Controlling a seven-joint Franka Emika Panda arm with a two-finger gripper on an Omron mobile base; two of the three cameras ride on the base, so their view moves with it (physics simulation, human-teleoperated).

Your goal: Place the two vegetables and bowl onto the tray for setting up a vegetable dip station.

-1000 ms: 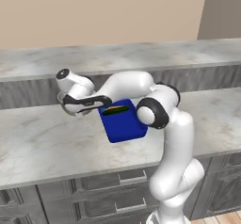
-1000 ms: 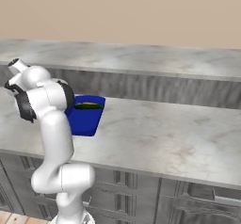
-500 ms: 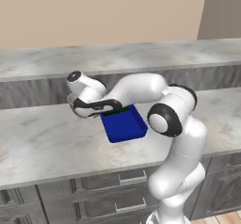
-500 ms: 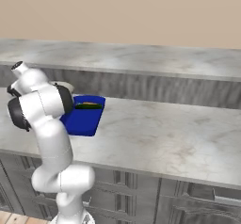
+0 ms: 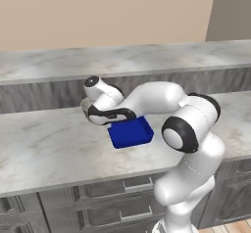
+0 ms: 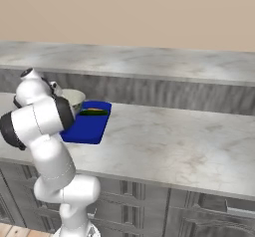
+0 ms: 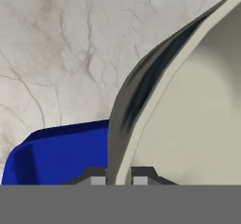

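Between our fingertips in the hand view stands the rim of the bowl (image 7: 155,100), its thin edge running down into the narrow gap, so our gripper (image 7: 119,178) is clamped on the bowl's wall, one finger (image 7: 97,180) on the dark outer side and the other on the pale inner side. To the left of the fingers in that view, and lower behind the bowl's outer wall, we see a corner of the blue tray (image 7: 56,155) with its raised rim; above it spreads the veined marble counter (image 7: 61,53). To the right of the fingers the bowl's light inside takes up the rest.

From the left base view, our hand sits over the counter (image 5: 44,149) at the far left end of the reaching arm (image 5: 157,97), and the bowl (image 5: 87,110) peeks out as a pale rim just left of the hand (most of it is hidden by the wrist). Just right of the fingers and nearer to us lies the tray (image 5: 130,131), its near part bare blue.

From the right base view, our wrist covers the gripper, so the fingers themselves cannot be made out there. The bowl (image 6: 72,99) shows right beside the wrist, touching or overlapping the tray's far left corner; we cannot tell whether it rests on the counter or is lifted. Right of it, at the tray's (image 6: 87,129) far end, lie the dark green cucumber (image 6: 93,113) and the orange carrot (image 6: 94,109), side by side and close together.
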